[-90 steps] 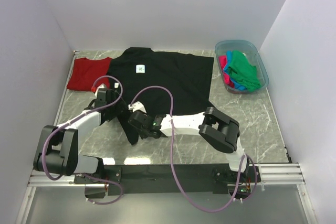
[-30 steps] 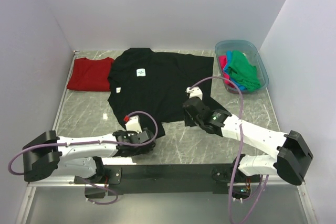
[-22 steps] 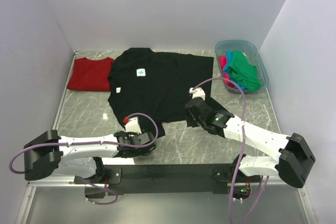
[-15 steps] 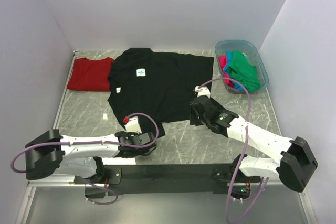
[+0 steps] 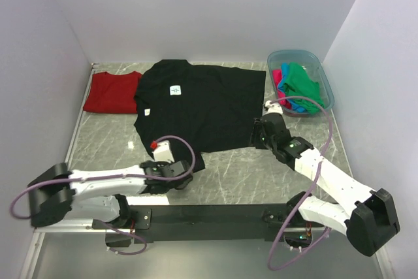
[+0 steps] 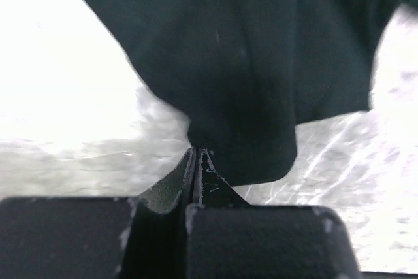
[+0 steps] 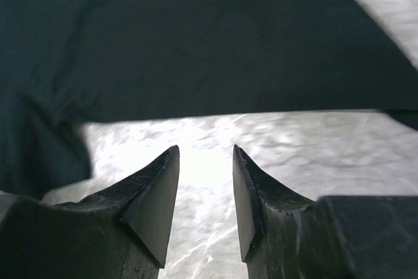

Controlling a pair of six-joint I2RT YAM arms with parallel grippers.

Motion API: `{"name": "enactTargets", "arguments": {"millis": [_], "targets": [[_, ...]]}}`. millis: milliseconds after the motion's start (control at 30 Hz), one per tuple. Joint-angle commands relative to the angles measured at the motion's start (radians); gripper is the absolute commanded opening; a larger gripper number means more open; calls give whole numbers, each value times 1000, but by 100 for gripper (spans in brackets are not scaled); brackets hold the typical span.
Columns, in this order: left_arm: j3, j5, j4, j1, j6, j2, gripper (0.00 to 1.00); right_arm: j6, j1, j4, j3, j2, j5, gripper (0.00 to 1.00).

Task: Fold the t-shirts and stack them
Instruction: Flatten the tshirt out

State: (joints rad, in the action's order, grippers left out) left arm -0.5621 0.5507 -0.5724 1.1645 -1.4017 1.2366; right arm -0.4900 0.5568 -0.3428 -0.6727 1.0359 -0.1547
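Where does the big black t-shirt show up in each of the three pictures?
Top external: black t-shirt spread across the table's middle.
Left wrist: black t-shirt fills the upper part, its hem meeting the left end effector.
Right wrist: black t-shirt fills the upper half.
Shared landmark: grey marble tabletop along the shirt's near edge.

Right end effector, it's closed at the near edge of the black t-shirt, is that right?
Not quite. The right end effector is open, not closed: the right wrist view shows its jaws standing apart. The rest holds: it is at the near edge of the black t-shirt.
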Motion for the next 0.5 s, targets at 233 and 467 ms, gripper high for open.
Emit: {"name": "enactTargets", "arguments": {"millis": [233,467], "targets": [[-33,112,-152,-236,176,-460,1,8,-181,44,7,65,-29,46],[-88,192,-248,-371,242,-631,1,14,-244,38,-10,136,-74,46]]}}
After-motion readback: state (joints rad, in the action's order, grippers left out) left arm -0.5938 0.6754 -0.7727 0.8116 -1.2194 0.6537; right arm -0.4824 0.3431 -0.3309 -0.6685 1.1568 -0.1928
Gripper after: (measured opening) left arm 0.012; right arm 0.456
